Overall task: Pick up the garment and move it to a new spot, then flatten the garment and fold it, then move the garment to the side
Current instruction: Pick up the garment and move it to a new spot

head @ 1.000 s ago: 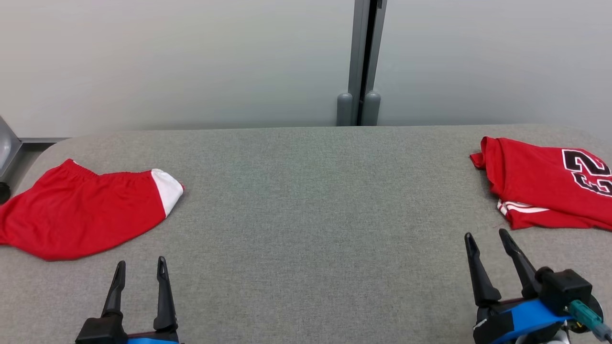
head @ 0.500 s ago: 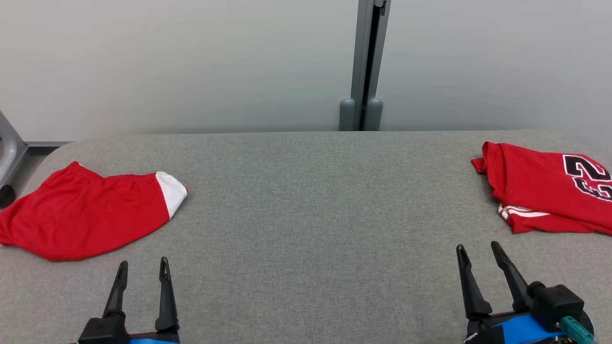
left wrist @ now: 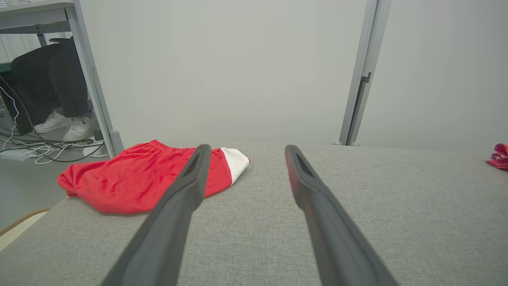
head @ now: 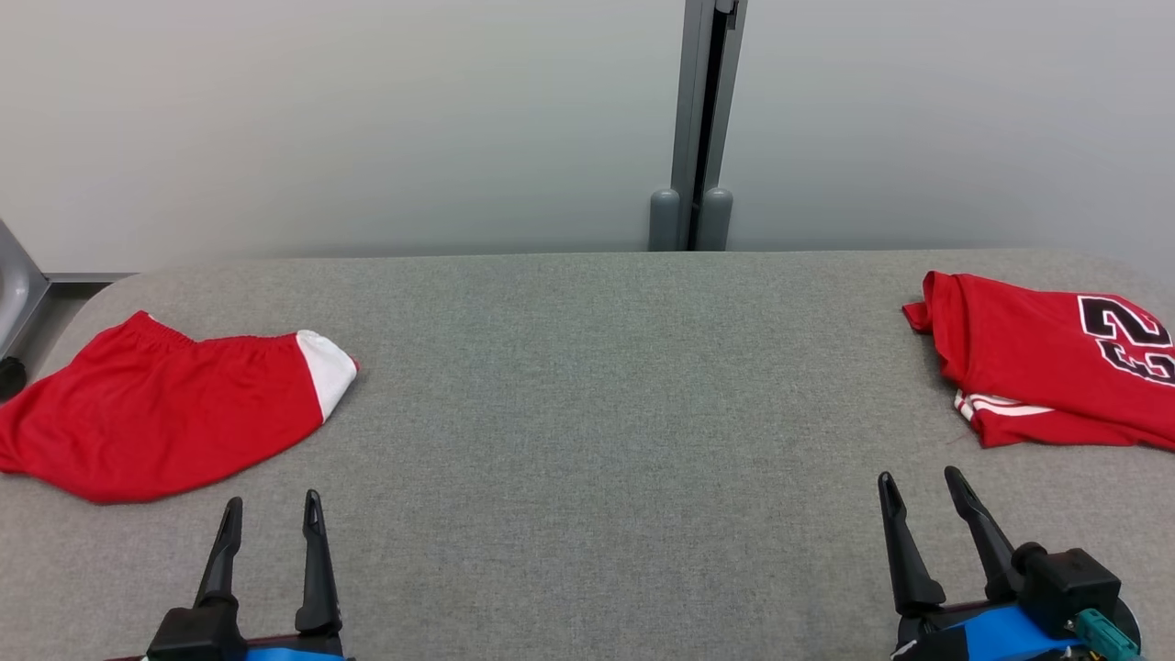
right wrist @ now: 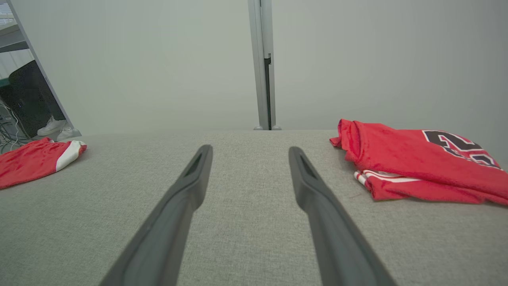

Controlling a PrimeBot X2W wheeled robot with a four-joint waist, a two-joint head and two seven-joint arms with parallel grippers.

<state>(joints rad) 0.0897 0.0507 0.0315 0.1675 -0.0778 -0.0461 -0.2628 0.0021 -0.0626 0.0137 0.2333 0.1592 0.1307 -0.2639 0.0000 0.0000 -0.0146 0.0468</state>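
The left pincer (head: 273, 500) stands open and empty over the near edge of the grey desk (head: 597, 413), towards its left corner. The right pincer (head: 918, 475) is also open and holds nothing, near the right corner of that same edge. The red shorts (head: 165, 422), with a white panel, lie folded at the desk's left edge. The red jersey (head: 1037, 367), bearing a black number, lies folded at the right edge, just beyond the right pincer and apart from it.

Shorts (head: 165, 418) lie left on table (head: 587, 413), jersey (head: 1037, 376) right.
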